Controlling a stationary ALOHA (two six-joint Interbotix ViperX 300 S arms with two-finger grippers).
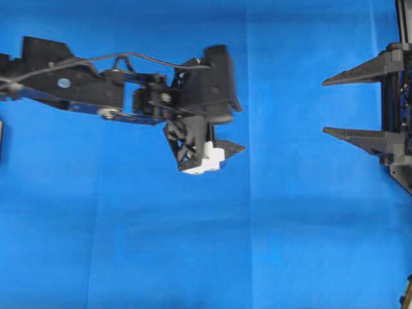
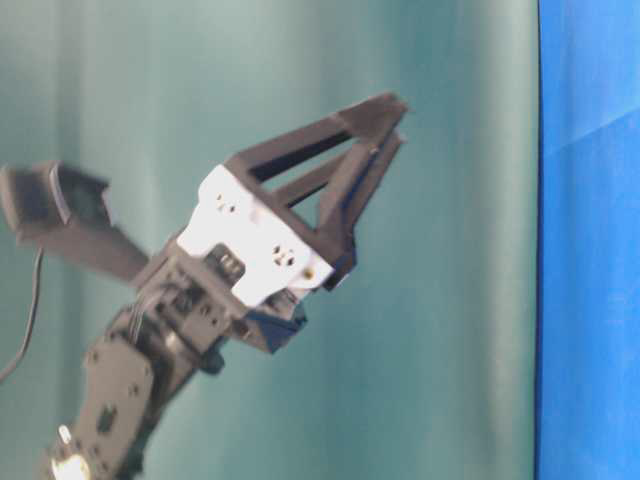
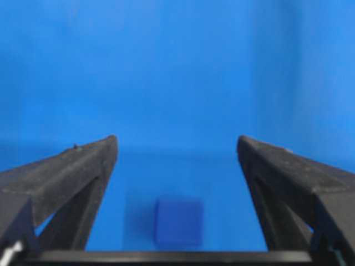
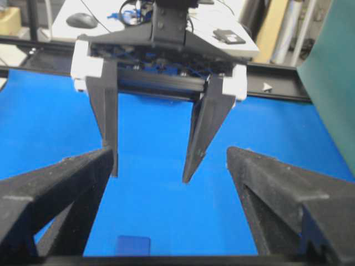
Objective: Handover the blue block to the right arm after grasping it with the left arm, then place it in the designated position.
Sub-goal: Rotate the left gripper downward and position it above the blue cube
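Note:
The blue block point(image 3: 178, 223) lies on the blue cloth, low in the left wrist view and between the two fingers' lines, with nothing touching it. My left gripper point(image 3: 177, 138) is open and points down at the cloth above it. In the right wrist view the block point(image 4: 133, 245) sits at the bottom edge, nearer than the left gripper point(image 4: 150, 177), which hangs with its tips off the cloth. My right gripper point(image 4: 171, 149) is open and empty. From overhead it point(image 1: 325, 106) rests at the right edge, well apart from the left gripper point(image 1: 238, 129); there the block is hidden.
The blue cloth point(image 1: 129, 244) covers the table. A teal backdrop point(image 2: 450, 300) stands behind the left arm point(image 2: 150, 350). Beyond the cloth's far edge run a black rail point(image 4: 277, 88) and a desk with a mouse point(image 4: 82, 20).

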